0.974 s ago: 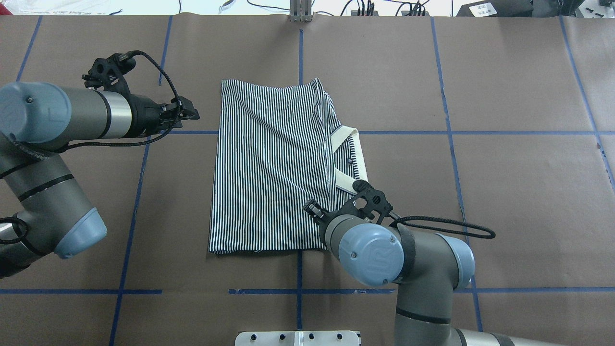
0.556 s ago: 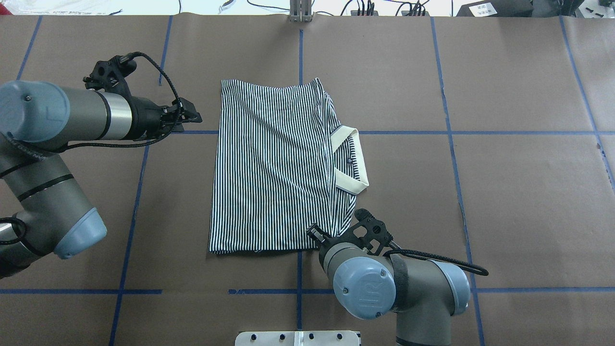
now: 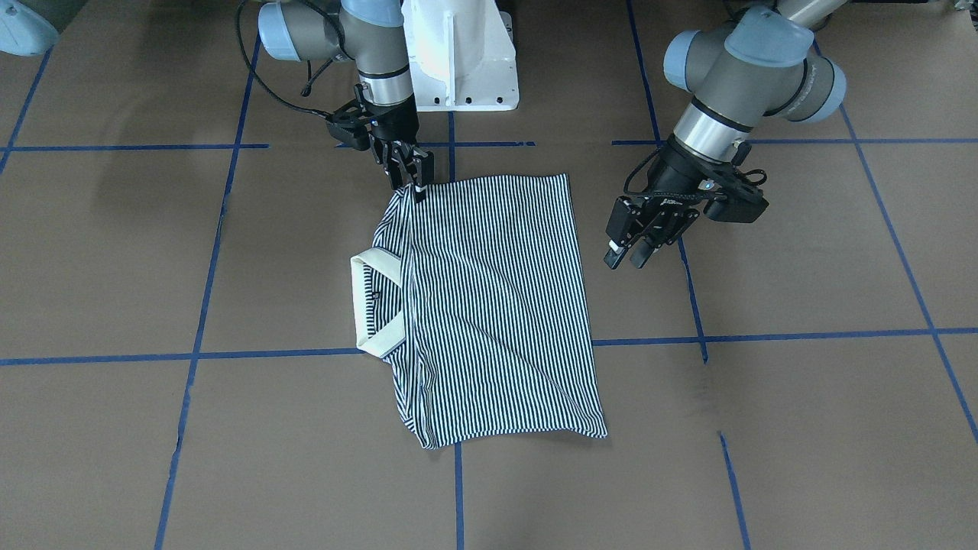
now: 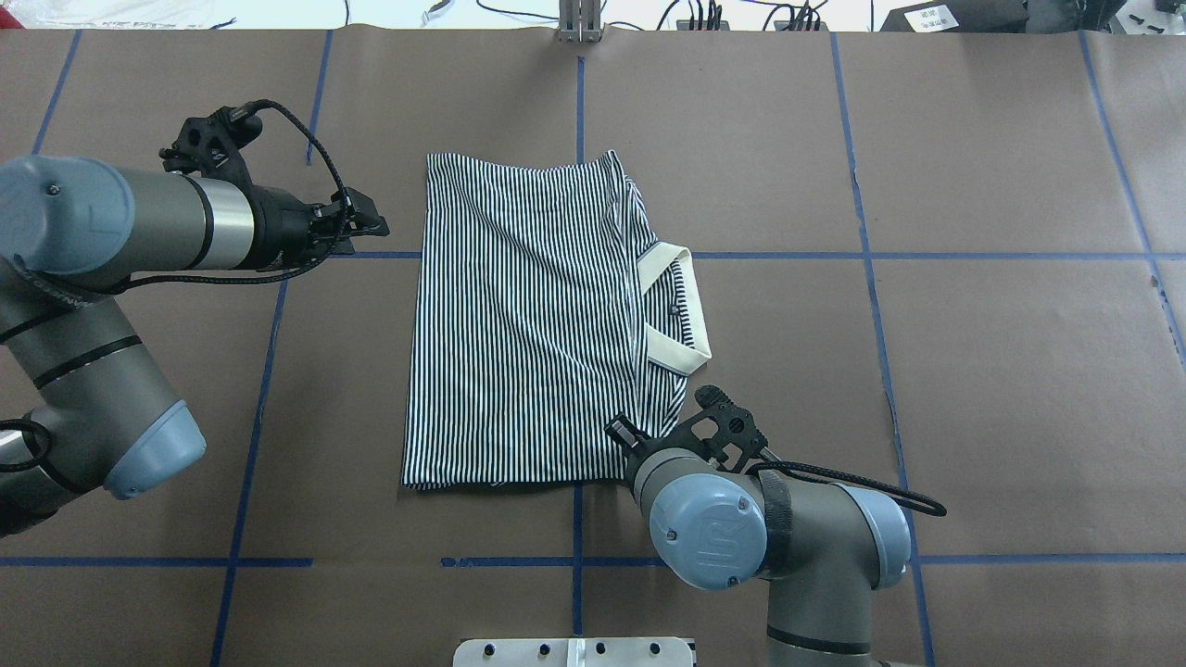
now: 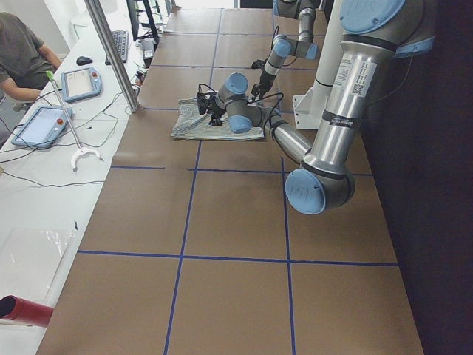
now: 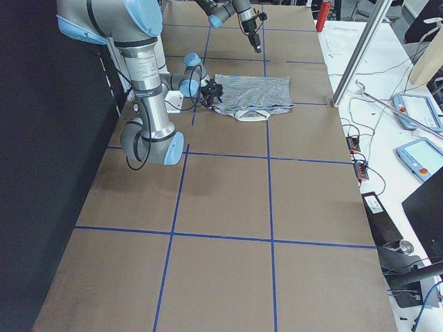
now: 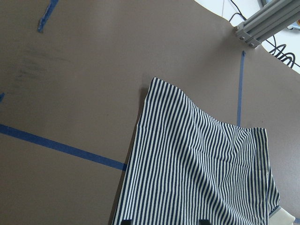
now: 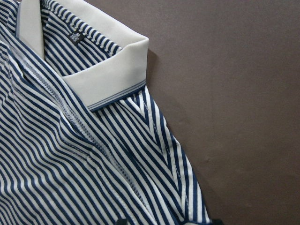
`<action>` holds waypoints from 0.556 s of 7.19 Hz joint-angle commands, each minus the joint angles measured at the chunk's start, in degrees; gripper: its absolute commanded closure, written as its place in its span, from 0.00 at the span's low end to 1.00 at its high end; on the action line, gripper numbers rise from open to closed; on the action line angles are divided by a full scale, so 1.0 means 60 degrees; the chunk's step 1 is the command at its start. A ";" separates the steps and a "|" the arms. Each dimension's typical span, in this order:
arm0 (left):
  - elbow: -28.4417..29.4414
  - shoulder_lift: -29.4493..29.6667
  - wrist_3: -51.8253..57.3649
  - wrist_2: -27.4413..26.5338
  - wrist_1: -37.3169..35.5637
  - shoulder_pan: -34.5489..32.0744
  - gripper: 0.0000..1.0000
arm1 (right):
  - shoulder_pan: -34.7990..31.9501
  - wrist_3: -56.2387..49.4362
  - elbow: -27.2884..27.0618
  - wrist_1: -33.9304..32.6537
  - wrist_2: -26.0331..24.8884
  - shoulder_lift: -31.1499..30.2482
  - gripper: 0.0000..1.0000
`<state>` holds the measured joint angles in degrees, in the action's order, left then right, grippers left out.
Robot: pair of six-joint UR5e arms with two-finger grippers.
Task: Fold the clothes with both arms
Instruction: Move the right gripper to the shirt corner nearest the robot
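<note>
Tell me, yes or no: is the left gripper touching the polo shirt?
No; the left gripper hangs beside the polo shirt, with bare brown table showing between them.

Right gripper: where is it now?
In the front-facing view, the right gripper is at the striped polo shirt's top-left corner, nearest the white base, above the cream collar.

The short-sleeved polo shirt (image 4: pixel 528 324) carries thin navy-and-white stripes with a plain cream collar (image 4: pixel 701 315); the brown paper surface (image 4: pixel 1001 389) bears blue tape gridlines (image 4: pixel 927 256).
</note>
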<state>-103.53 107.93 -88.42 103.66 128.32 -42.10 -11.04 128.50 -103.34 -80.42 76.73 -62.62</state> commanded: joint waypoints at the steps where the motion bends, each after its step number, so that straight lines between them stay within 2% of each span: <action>1: 0.0000 -0.0014 0.0000 -0.0006 0.0000 0.0000 0.43 | -0.0007 0.0000 0.0158 -0.0001 0.0000 0.0036 0.34; 2: 0.0000 -0.0015 0.0000 -0.0006 0.0000 -0.0014 0.43 | 0.0023 0.0000 0.0159 -0.0001 0.0000 0.0036 0.35; 3: 0.0000 -0.0015 0.0000 -0.0006 0.0000 -0.0014 0.43 | 0.0037 0.0000 0.0086 -0.0001 0.0000 0.0065 0.61; 4: 0.0000 -0.0015 0.0000 -0.0006 0.0000 -0.0014 0.43 | 0.0038 0.0000 0.0071 -0.0001 0.0014 0.0051 1.00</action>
<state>-103.53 107.85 -88.42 103.62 128.32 -42.17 -10.87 128.50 -102.73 -80.42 76.74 -62.32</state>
